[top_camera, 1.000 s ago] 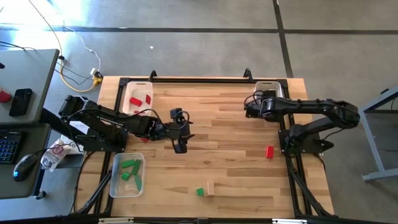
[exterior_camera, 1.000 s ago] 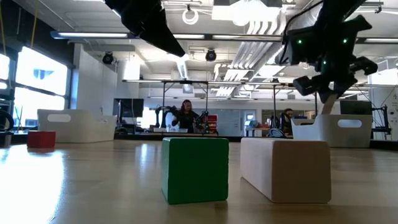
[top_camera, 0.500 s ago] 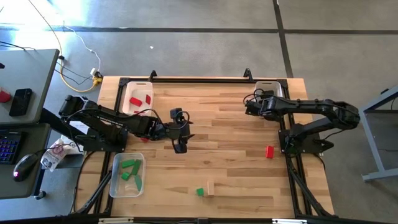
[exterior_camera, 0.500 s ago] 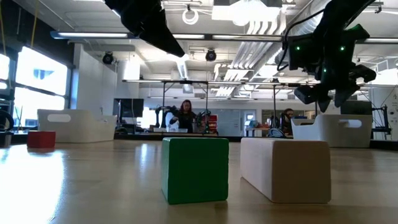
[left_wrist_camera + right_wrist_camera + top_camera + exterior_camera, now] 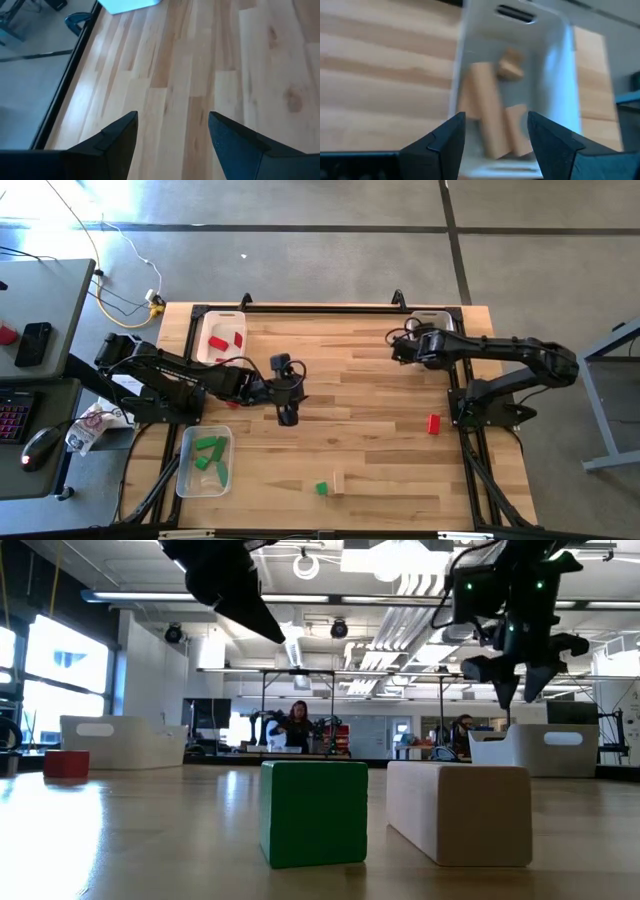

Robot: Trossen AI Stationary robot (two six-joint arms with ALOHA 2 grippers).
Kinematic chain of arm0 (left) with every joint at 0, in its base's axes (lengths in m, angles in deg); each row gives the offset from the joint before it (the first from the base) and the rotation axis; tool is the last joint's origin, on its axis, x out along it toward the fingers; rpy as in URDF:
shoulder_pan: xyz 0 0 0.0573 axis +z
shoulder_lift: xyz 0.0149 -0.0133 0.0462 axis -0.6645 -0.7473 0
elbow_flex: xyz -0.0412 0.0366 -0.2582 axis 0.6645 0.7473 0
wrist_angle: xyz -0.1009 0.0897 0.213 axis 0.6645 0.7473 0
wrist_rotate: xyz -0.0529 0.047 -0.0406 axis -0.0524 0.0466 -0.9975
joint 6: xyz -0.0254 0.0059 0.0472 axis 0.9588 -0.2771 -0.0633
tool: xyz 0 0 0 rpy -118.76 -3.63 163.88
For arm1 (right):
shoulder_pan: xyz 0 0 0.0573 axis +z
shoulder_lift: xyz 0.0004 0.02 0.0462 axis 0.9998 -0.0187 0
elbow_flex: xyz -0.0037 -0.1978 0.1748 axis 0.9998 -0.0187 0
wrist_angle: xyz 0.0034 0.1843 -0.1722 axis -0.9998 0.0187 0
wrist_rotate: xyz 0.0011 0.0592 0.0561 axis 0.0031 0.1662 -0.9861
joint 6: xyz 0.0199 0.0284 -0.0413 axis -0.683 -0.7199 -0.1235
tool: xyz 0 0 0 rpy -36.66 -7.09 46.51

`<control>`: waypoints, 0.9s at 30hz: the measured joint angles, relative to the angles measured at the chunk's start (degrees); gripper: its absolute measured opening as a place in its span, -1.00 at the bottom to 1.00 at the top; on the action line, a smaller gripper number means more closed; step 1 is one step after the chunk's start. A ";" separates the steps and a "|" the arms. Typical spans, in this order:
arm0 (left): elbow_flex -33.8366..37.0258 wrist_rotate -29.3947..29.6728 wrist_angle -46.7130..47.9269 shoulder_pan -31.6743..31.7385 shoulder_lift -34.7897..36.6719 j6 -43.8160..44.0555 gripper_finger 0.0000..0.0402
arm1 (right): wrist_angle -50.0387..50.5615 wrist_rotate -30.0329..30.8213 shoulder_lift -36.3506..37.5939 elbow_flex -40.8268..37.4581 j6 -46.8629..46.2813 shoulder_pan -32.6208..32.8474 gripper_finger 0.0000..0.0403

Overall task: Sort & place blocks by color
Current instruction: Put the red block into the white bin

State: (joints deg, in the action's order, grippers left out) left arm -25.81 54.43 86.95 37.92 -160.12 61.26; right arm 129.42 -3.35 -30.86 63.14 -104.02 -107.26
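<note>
On the table lie a red block (image 5: pixel 433 423) at the right and, near the front edge, a green block (image 5: pixel 321 489) beside a plain wood block (image 5: pixel 338 482); the low view shows the green block (image 5: pixel 313 812) and the wood block (image 5: pixel 458 812) close up. My right gripper (image 5: pixel 398 345) hangs open above the left side of the white tray (image 5: pixel 432 315) at the far right. That tray (image 5: pixel 560 75) holds several wood blocks (image 5: pixel 482 115). Nothing is between the right gripper's (image 5: pixel 495 145) fingers. My left gripper (image 5: pixel 288 416) hovers open over bare table at mid-left, also with nothing between its (image 5: pixel 172 145) fingers.
A white tray (image 5: pixel 222 340) with red blocks stands at the far left. A clear tray (image 5: pixel 205 460) with green blocks stands at the near left. A black frame runs along the table's edges. A desk with a keyboard and mouse stands left of the table.
My right gripper has opened above the white tray. A pale piece that showed between its fingers a second ago is gone from them. The gripper has turned at the wrist and edged slightly toward the table's left.
</note>
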 joint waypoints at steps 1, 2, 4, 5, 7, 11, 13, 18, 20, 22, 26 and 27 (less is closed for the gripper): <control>0.00 0.49 0.42 -0.02 0.00 0.00 0.13 | -0.03 -0.98 0.00 0.46 0.29 0.81 -0.01; 0.00 1.07 0.83 -0.02 0.00 0.00 0.13 | 0.08 -2.12 0.00 0.81 0.45 1.65 -0.01; 0.00 1.77 1.36 0.00 0.00 0.01 0.13 | 0.12 -4.68 0.00 1.36 0.52 3.39 -0.01; 0.00 1.80 1.67 0.00 0.00 0.02 0.13 | 0.15 -6.22 0.00 1.53 0.41 4.31 -0.01; 0.00 1.91 2.10 0.00 0.00 0.00 0.13 | 0.14 -9.17 0.00 1.65 -0.43 6.10 -0.01; 0.00 1.89 2.10 0.00 0.00 0.00 0.13 | 0.18 -13.57 0.00 1.65 -2.51 9.96 -0.01; 0.00 1.87 2.09 0.00 0.00 0.00 0.13 | 0.33 -15.30 0.00 1.65 -3.60 11.90 -0.01; 0.00 1.76 2.09 0.00 0.00 0.00 0.13 | 0.66 -20.70 0.00 1.65 -6.36 16.19 -0.01; 0.00 1.73 2.08 0.00 0.00 0.00 0.13 | 1.02 -22.73 0.00 1.65 -7.60 17.84 -0.01; 0.00 1.73 2.07 0.00 0.00 0.00 0.13 | 1.51 -24.50 0.00 1.65 -9.63 19.47 -0.01; 0.00 1.73 2.07 0.00 0.00 0.00 0.13 | 2.28 -26.36 0.00 1.65 -16.26 23.17 -0.01; 0.00 1.73 2.07 0.00 0.00 0.00 0.13 | 2.40 -26.45 0.00 1.65 -18.35 24.20 -0.01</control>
State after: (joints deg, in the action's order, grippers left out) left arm -25.81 56.16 89.02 37.92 -160.12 61.26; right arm 131.82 -29.80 -30.86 64.80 -122.37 -83.06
